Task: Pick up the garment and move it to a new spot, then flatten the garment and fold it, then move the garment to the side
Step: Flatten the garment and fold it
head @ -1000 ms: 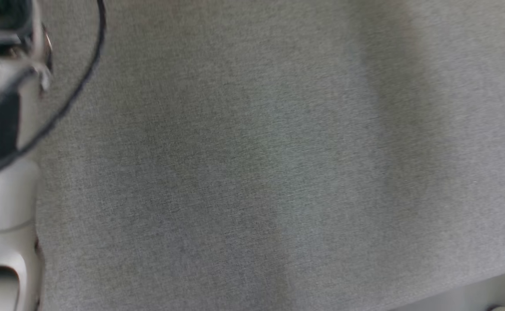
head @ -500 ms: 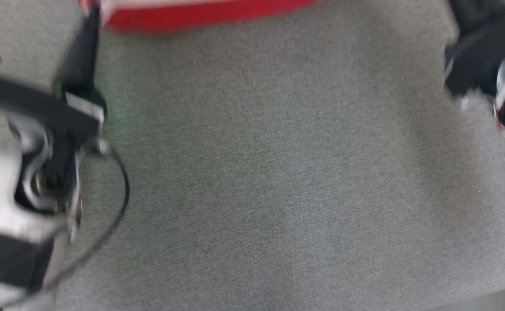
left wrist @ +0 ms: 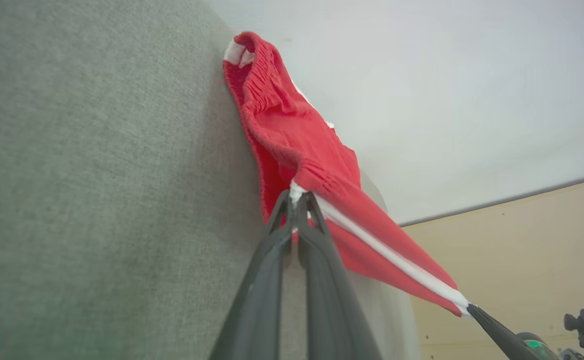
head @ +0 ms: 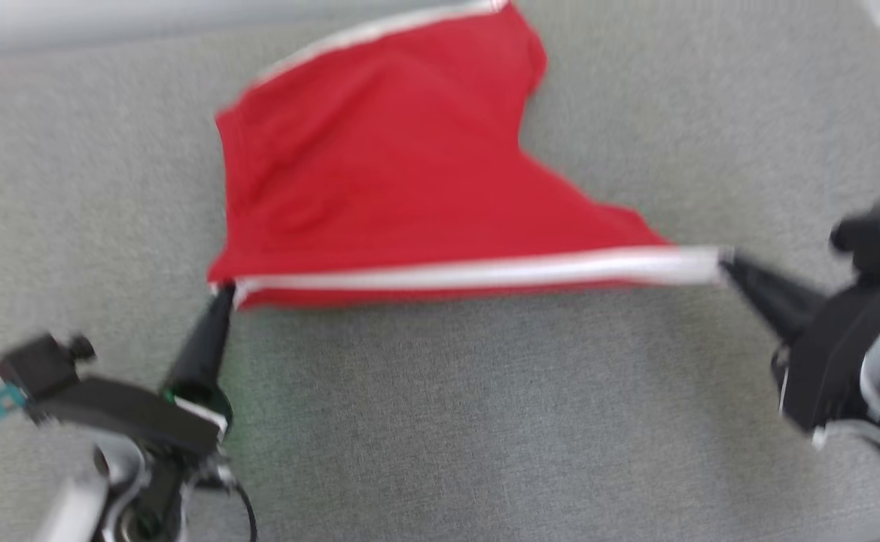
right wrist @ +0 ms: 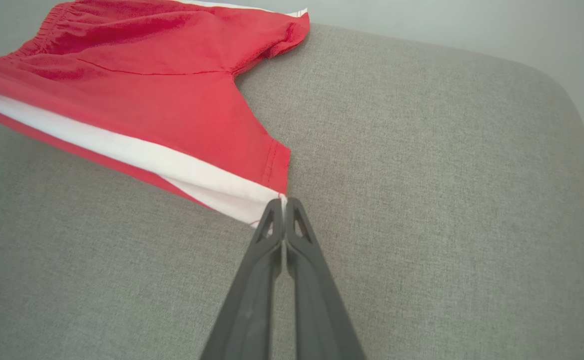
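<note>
Red garment, a pair of shorts, is spread across the grey fabric-covered counter, its far side reaching toward the counter's far edge. Look at the near side: the white stripe runs left to right, pulled into a straight, tight line. At its left end the left gripper has its jaws clenched on the gathered waistband corner, right where the stripe begins. At the right end the right gripper has its jaws pinched tight on the leg hem, on the stripe's tip. The two grippers sit well apart, the stripe stretched between them. The head view is a bit blurred, but both wrist views show the pinches clearly.
</note>
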Motion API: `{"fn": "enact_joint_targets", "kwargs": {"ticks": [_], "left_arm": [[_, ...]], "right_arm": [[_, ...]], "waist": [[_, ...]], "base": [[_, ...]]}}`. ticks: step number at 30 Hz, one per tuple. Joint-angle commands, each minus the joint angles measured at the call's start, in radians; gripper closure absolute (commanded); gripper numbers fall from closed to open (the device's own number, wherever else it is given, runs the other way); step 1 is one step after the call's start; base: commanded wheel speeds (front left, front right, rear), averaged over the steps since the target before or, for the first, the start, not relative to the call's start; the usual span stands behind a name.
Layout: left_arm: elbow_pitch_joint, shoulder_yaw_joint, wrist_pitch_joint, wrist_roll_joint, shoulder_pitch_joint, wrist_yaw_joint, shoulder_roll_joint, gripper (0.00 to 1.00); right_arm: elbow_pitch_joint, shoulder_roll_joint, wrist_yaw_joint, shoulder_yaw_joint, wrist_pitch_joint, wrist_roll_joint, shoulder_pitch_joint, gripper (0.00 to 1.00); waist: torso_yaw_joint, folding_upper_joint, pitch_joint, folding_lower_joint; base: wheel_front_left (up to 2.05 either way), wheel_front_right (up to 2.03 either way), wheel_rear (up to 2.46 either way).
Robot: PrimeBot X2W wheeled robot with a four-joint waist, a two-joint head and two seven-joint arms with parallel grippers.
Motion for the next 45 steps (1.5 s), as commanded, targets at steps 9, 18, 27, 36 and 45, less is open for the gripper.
{"fn": "enact_joint_targets", "kwargs": {"ticks": [9,18,27,36,45], "left_arm": [[0.089,-0.045,-0.022,0.030,0.143,0.015,-0.019,1.00],[0.092,-0.122,0.031,0.059,0.271,0.059,0.004,1.00],[0.023,-0.169,0.110,0.044,0.384,0.107,0.046,1.00],[-0.028,-0.106,0.025,0.024,0.301,0.099,-0.021,1.00],[0.105,-0.128,0.001,0.051,0.059,0.105,-0.137,1.00]], "right_arm": [[-0.084,0.074,-0.003,-0.056,0.146,-0.016,0.240,1.00],[-0.086,0.101,-0.003,-0.077,0.220,0.001,0.378,1.00],[-0.139,0.120,-0.003,-0.160,0.354,0.014,0.514,1.00],[-0.133,0.076,-0.003,-0.110,0.182,-0.040,0.299,1.00],[0.166,0.014,-0.003,0.045,-0.029,-0.053,-0.021,1.00]], "waist": [[-0.001,0.0002,-0.151,0.0004],[0.015,0.0002,-0.213,0.0004],[0.040,0.0002,-0.253,0.0004],[0.094,0.0002,-0.239,0.0004],[0.178,0.0002,-0.177,0.0004]], "base": [[0.00,0.00,0.00],[0.00,0.00,0.00],[0.00,0.00,0.00],[0.00,0.00,0.00],[0.00,0.00,0.00]]}}
